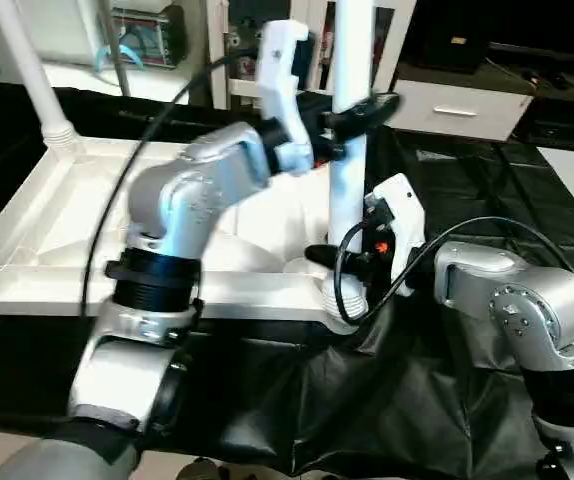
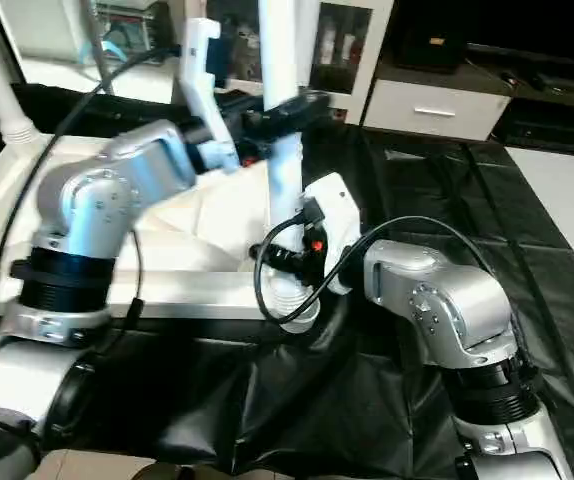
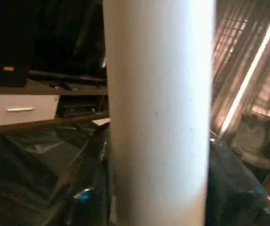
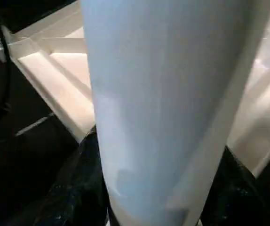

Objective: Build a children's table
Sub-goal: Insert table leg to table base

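The white tabletop is lying upside down on the black-draped desk, its ribbed underside facing up, reaching toward the desk's near edge and left side. A white leg is standing upright in the tabletop's near right corner socket. A second leg is standing tilted in the far left corner socket.

The left pincer is reaching across from the left and opening around the upright leg high on its shaft, its black fingers lying on either side of the tube. The right pincer is pinching the same leg low down, just above the socket, with its fingers pressed against the tube. In both wrist views the leg is running close in front of the camera, with the ribbed tabletop lying behind it in the right wrist view.

Beyond the desk's far edge, a white drawer unit is standing.
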Robot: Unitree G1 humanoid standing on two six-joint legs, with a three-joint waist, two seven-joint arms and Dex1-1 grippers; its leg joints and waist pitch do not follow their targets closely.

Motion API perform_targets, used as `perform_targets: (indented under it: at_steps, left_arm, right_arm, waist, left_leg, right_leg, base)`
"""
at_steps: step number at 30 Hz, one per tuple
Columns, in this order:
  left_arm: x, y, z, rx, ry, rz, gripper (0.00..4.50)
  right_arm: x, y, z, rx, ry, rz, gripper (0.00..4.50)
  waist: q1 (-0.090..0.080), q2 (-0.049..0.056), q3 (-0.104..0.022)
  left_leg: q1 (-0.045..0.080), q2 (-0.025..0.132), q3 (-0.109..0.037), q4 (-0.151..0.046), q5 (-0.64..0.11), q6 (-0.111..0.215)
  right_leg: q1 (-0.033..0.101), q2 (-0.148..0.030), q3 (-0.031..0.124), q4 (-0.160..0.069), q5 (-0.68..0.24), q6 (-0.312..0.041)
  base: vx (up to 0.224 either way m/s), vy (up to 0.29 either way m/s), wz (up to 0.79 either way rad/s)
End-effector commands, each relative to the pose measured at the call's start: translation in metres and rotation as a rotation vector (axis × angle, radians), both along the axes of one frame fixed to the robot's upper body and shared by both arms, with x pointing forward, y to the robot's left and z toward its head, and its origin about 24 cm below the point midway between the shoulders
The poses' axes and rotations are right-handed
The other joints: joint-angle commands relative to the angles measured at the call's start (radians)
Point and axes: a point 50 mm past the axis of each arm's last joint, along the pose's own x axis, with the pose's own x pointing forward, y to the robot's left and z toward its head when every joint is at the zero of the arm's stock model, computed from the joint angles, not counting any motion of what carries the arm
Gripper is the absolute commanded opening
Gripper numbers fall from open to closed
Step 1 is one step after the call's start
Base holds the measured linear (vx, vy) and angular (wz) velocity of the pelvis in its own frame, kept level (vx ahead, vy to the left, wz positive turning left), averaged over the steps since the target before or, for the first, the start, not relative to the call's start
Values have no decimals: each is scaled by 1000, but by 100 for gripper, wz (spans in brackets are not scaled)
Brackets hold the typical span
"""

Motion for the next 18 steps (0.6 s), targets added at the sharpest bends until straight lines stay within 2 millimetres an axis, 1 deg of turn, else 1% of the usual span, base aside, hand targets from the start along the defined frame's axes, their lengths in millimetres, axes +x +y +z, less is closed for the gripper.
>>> perform_targets:
  at_steps: [1,3,4,6,8,9,10,11,12,13,14,15,16,17,18]
  left_arm:
    - [-1,2,-3,-7,25,1,275]
    - [-1,4,-2,-27,39,-3,281]
    - [-1,6,-2,-47,46,0,300]
    - [-1,11,1,-96,48,9,320]
    - [-1,19,4,-125,-12,27,327]
    - [0,22,5,-129,-33,38,334]
    - [0,25,6,-133,-57,51,337]
    - [1,33,6,-137,-93,75,339]
    - [3,44,5,-138,-118,105,339]
    - [5,53,2,-120,-131,127,339]
    - [5,61,-3,-74,-152,149,339]
    - [6,69,-11,10,-177,172,339]
    - [6,69,-11,10,-177,172,339]
    - [5,76,-27,191,-226,172,339]
    - [2,81,-43,340,-251,131,339]
  right_arm:
    - [5,-9,10,16,-50,-42,185]
    - [8,-12,13,25,-64,-60,185]
    - [11,-16,15,31,-77,-82,185]
    - [19,-24,18,43,-102,-139,185]
    - [27,-33,19,64,-119,-222,185]
    - [29,-36,18,69,-122,-245,185]
    - [31,-39,18,75,-125,-270,185]
    - [35,-45,16,93,-118,-325,185]
    - [38,-52,12,104,-109,-376,185]
    - [39,-58,9,108,-103,-412,185]
    - [40,-62,6,107,-101,-440,185]
    - [41,-66,3,106,-103,-468,185]
    - [41,-66,3,106,-103,-468,185]
    - [42,-67,1,126,-113,-477,185]
    - [42,-67,0,154,-125,-475,185]
  waist:
    - [3,2,-82]
    - [3,3,-82]
    - [3,2,-83]
    - [2,1,-82]
    - [2,0,-83]
    - [4,1,-83]
    - [1,0,-82]
    - [1,4,-84]
    - [1,5,-84]
    - [-2,5,-85]
    - [-5,4,-85]
    - [-4,7,-85]
    - [-8,8,-84]
    - [-8,5,-84]
    - [-7,7,-83]
  left_leg:
    - [29,46,-27,-74,-211,-63]
    - [28,47,-26,-74,-213,-62]
    - [29,47,-27,-74,-211,-61]
    - [28,46,-26,-73,-212,-60]
    - [28,45,-24,-72,-208,-60]
    - [29,46,-26,-73,-209,-57]
    - [29,45,-25,-74,-218,-59]
    - [31,45,-25,-74,-214,-62]
    - [30,45,-26,-75,-212,-61]
    - [32,44,-25,-75,-214,-62]
    - [27,44,-27,-76,-206,-64]
    - [31,43,-25,-77,-206,-66]
    - [33,45,-25,-78,-211,-70]
    - [34,45,-24,-78,-210,-72]
    - [29,46,-29,-82,-218,-61]
  right_leg:
    - [51,-56,43,-71,-257,-163]
    - [51,-56,43,-71,-258,-166]
    - [51,-57,43,-70,-254,-169]
    - [51,-56,42,-70,-257,-172]
    - [51,-56,42,-71,-257,-175]
    - [49,-58,42,-74,-263,-173]
    - [49,-56,41,-77,-282,-164]
    - [49,-54,42,-73,-271,-161]
    - [49,-55,41,-74,-269,-159]
    - [47,-53,41,-73,-263,-157]
    - [50,-53,40,-72,-257,-151]
    - [47,-52,41,-73,-259,-141]
    - [46,-50,42,-70,-258,-138]
    - [47,-50,42,-69,-250,-142]
    - [46,-53,43,-73,-281,-116]
  base:
    - [0,0,0]
    - [0,0,0]
    - [0,0,0]
    - [0,0,0]
    - [0,0,0]
    - [0,0,0]
    - [0,0,0]
    - [0,0,0]
    - [0,0,0]
    - [0,0,0]
    - [0,0,0]
    - [0,0,0]
    - [0,0,0]
    - [0,0,0]
    - [0,0,0]
